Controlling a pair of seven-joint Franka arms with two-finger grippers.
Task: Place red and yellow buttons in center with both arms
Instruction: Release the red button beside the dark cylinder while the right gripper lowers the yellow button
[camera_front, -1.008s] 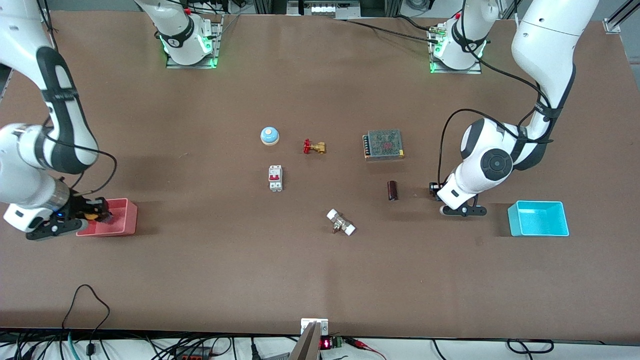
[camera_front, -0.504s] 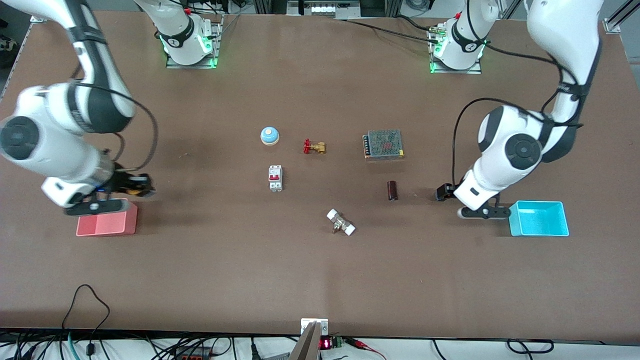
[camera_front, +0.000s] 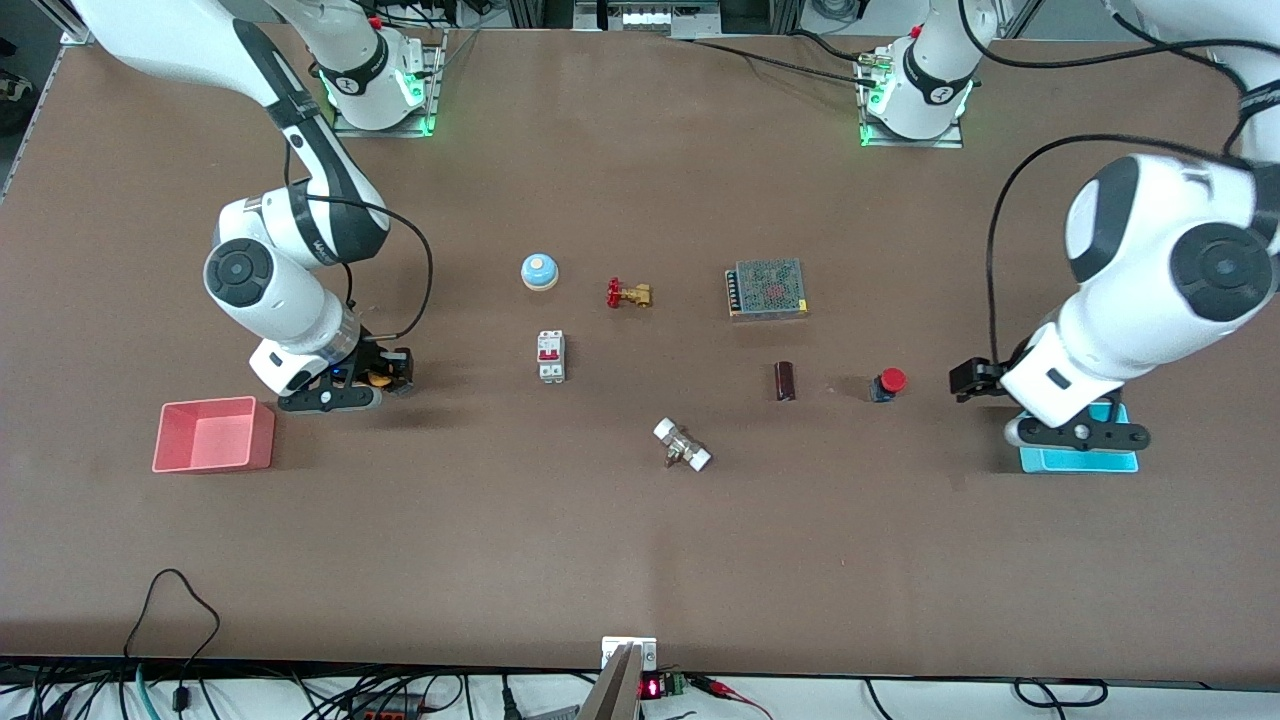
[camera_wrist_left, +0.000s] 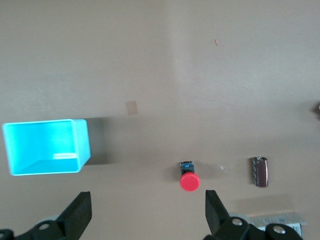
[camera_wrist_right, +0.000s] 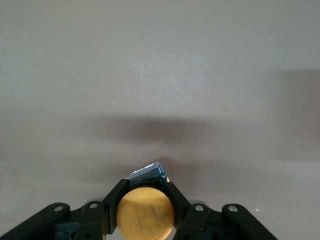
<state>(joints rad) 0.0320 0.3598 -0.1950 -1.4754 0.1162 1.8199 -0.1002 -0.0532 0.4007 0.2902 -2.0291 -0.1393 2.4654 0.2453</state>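
Observation:
The red button (camera_front: 888, 383) stands on the bare tabletop beside a dark cylinder (camera_front: 786, 381), toward the left arm's end. My left gripper (camera_front: 968, 378) is open and empty, between the red button and the cyan tray (camera_front: 1075, 462). In the left wrist view the red button (camera_wrist_left: 189, 181) lies apart from the wide-open fingers (camera_wrist_left: 79, 215). My right gripper (camera_front: 388, 370) is shut on the yellow button (camera_front: 378, 378), low over the table between the pink tray (camera_front: 213, 458) and the centre (camera_front: 640, 372). The right wrist view shows the yellow cap (camera_wrist_right: 145, 212) clamped between the jaws.
Around the centre lie a pale blue bell (camera_front: 539, 271), a brass valve with red handwheel (camera_front: 628, 294), a circuit breaker (camera_front: 551, 356), a meshed power supply (camera_front: 767, 289) and a white-ended fitting (camera_front: 682, 445). The left wrist view shows the cyan tray (camera_wrist_left: 82, 142) and the cylinder (camera_wrist_left: 260, 171).
My right gripper lifted the yellow button out of the pink tray and carried it toward the centre. My left gripper let go of the red button and drew back over the cyan tray.

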